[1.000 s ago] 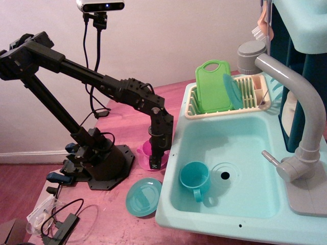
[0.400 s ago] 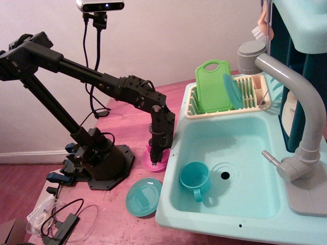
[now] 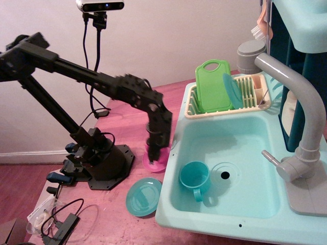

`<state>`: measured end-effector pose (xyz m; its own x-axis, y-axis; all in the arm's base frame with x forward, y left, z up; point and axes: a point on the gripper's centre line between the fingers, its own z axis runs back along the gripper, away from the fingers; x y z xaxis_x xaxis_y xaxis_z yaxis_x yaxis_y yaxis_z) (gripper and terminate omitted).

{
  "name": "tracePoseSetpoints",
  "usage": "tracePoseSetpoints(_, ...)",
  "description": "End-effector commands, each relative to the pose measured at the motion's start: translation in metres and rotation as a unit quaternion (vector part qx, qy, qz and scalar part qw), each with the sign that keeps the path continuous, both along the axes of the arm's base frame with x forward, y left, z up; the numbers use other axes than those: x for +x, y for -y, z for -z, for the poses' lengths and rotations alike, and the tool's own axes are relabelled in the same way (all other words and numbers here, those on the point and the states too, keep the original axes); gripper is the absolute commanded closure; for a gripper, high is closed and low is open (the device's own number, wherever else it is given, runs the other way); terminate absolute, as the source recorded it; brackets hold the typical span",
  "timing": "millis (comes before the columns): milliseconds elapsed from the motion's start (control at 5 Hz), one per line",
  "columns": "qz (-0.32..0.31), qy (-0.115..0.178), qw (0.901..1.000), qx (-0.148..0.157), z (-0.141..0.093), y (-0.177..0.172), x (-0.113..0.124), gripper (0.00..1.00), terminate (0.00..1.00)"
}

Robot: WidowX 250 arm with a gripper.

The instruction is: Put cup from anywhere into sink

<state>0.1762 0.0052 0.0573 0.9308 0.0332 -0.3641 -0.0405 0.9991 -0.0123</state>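
Note:
The magenta-pink cup stands on the pink table just left of the sink, over a flat pink saucer. My gripper points straight down and its fingers are closed around the cup, which mostly hides it. I cannot tell whether the cup still touches the saucer. The light-aqua sink fills the right side, with its drain hole and grey curved faucet.
A teal handled cup lies in the sink basin. A teal plate lies on the table by the sink's front left corner. A cream dish rack holds a green cutting board. The arm's black base stands at the left.
The gripper has come down over the pink cup and closed on it. The arm now shows motion blur and has shifted slightly left.

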Motion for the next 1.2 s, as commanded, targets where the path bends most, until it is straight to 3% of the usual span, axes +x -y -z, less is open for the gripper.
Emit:
tracePoseSetpoints(0, 0.001, 0.041, 0.9987, 0.031, -0.074, -0.021, -0.002, 1.0, 0.0)
tracePoseSetpoints(200, 0.018, 0.067, 0.9967, 0.043, -0.101, -0.026, 0.016, 1.0, 0.0)
tracePoseSetpoints(400, 0.065, 0.091, 0.9928, 0.044, -0.109, -0.022, 0.064, 1.0, 0.0)
tracePoseSetpoints(600, 0.152, 0.116, 0.9809, 0.037, -0.112, -0.007, 0.113, 1.0, 0.0)
tracePoseSetpoints(800, 0.216, 0.102, 0.971, 0.007, -0.099, 0.012, 0.163, 1.0, 0.0)
tracePoseSetpoints(1000, 0.242, 0.104, 0.9646, -0.019, -0.08, 0.025, 0.178, 1.0, 0.0)
